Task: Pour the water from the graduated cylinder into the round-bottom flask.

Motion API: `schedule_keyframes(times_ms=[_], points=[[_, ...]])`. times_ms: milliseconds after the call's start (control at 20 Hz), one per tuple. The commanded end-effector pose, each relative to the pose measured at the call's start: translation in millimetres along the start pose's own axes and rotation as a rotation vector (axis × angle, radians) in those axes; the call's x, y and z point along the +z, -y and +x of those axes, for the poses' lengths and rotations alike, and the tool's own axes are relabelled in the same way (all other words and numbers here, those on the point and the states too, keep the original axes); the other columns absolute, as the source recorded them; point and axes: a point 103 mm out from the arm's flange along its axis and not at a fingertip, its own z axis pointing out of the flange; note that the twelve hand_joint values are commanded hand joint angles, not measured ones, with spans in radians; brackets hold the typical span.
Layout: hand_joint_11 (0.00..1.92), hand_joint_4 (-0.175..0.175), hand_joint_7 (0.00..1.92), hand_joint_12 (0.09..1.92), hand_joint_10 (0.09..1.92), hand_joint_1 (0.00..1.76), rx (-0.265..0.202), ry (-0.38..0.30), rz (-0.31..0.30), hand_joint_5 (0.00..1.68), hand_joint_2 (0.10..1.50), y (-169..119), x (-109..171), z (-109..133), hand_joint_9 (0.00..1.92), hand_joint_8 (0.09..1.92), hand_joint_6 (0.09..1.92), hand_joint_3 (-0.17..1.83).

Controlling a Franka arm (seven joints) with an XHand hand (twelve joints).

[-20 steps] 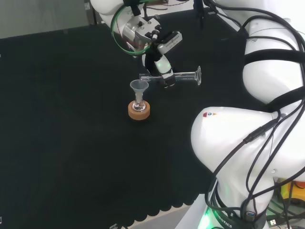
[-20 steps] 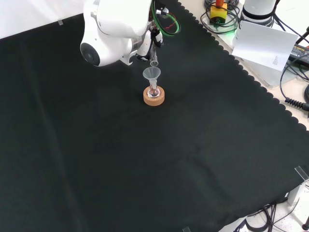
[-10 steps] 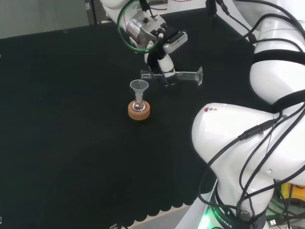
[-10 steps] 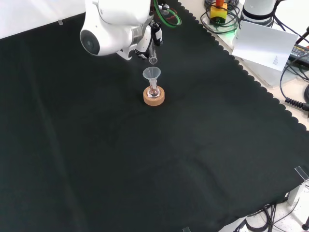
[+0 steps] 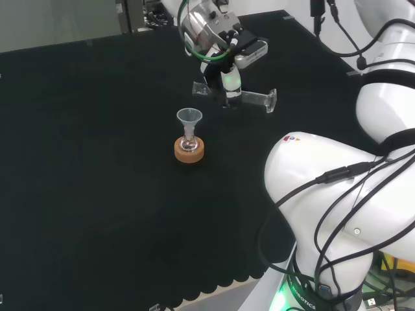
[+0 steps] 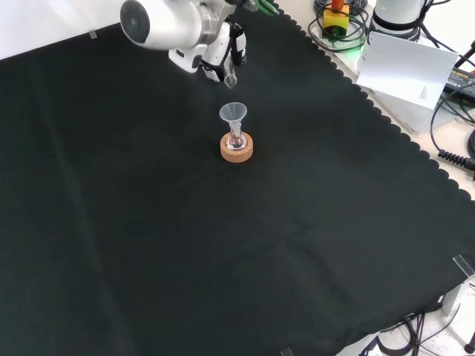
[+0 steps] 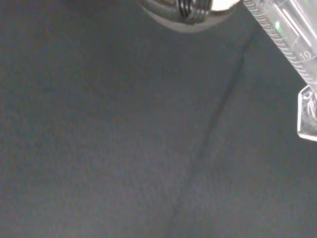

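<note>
In the head view, left to right: your flask (image 5: 189, 144) sits on its cork ring (image 5: 189, 150) with a funnel (image 5: 189, 117) on top. Up and right of it, your hand (image 5: 228, 81) is curled around the cylinder (image 5: 249, 97), which lies roughly level above the cloth (image 5: 97, 162), apparently clear of the funnel.
</note>
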Motion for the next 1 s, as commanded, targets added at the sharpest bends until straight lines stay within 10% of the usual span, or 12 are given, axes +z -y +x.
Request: schedule_keyframes(times_ms=[50, 1000], points=[[1.21, -0.165, 0.98, 0.67, 0.82, 1.51, -0.046, -0.014, -0.101, 1.06, 1.03, -1.7, -2.6, 1.3, 1.2, 0.94, 0.77, -0.01], [1.21, -0.161, 0.97, 0.65, 0.83, 1.51, -0.13, -0.13, -0.233, 1.06, 1.04, -10.1, 6.6, -8.6, 1.19, 0.96, 0.78, -0.01]])
